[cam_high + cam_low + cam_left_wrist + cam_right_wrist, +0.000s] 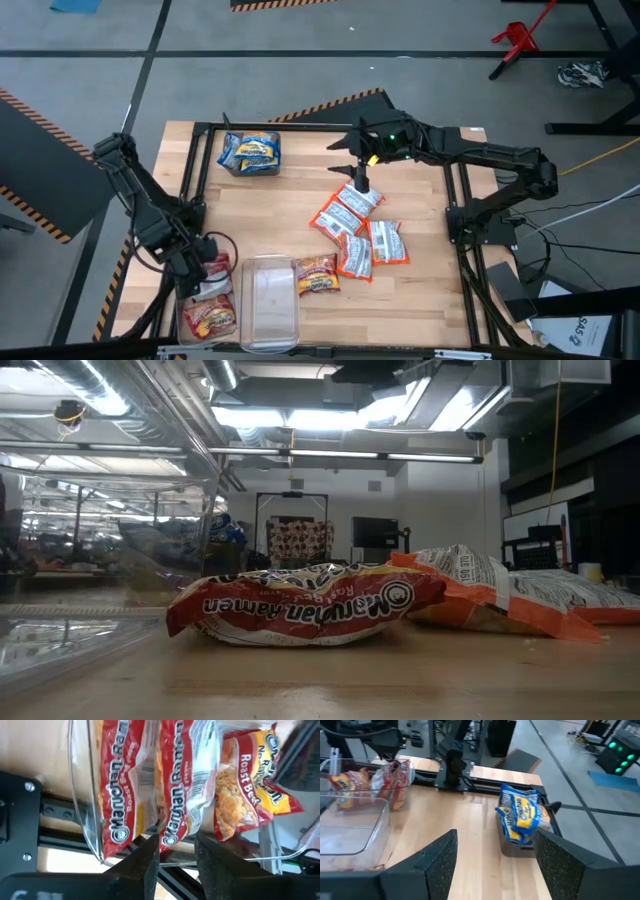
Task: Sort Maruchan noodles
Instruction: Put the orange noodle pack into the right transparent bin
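Blue-and-yellow noodle packets (251, 152) heaped at 11 o'clock, orange-and-white packets (357, 228) fanned flat just right of centre, one red packet (316, 274) flat at 6 o'clock, red packets (208, 305) piled at 7 o'clock.

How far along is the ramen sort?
Done: blue-and-yellow packets fill the far dark grey bin; red packets sit in the near-left bin. In hand: left gripper is part open and empty over that bin; the open right gripper hovers at the orange-and-white pile. Left: that pile, one loose red packet and the empty middle bin.

High view looks down at a slant; low view skims the table (330, 680) level.
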Tool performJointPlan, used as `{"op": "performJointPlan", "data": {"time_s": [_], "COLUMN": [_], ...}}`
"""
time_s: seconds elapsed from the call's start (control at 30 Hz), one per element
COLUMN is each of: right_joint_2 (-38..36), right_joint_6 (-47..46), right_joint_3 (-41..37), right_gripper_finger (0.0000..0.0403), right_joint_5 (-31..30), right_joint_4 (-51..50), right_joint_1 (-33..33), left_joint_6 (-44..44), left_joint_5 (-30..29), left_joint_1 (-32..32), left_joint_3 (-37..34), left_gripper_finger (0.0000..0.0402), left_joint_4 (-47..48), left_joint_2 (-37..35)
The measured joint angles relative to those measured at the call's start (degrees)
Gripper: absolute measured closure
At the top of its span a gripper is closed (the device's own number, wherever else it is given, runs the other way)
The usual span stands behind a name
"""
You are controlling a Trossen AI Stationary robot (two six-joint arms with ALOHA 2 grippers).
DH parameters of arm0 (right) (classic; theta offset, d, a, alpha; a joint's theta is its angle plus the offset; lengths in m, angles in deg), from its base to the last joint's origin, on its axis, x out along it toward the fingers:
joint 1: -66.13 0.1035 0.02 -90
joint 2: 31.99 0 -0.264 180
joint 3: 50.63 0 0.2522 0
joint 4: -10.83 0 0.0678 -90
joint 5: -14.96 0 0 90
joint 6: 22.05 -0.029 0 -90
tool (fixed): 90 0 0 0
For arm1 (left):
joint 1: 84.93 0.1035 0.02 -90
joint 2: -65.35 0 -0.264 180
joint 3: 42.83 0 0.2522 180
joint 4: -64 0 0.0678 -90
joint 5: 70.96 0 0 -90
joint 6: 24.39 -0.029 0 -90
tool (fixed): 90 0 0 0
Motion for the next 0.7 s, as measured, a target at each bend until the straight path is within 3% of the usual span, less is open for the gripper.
{"op": "performJointPlan", "data": {"time_s": [0.43,0.7], "right_joint_2": [0.0,0.8], "right_joint_6": [2.6,2.5], "right_joint_3": [0.0,0.0], "right_gripper_finger": [0.0152,0.0098], "right_joint_5": [2.3,-3.6], "right_joint_4": [-0.9,-15.5], "right_joint_1": [0.0,-1.1], "left_joint_6": [-9.8,-11.6], "left_joint_5": [2.5,5.5], "left_joint_1": [6.5,10.9], "left_joint_3": [0.0,0.0], "left_gripper_finger": [0.0261,0.0260], "left_joint_4": [-0.2,-1.1], "left_joint_2": [0.0,-0.4]}}
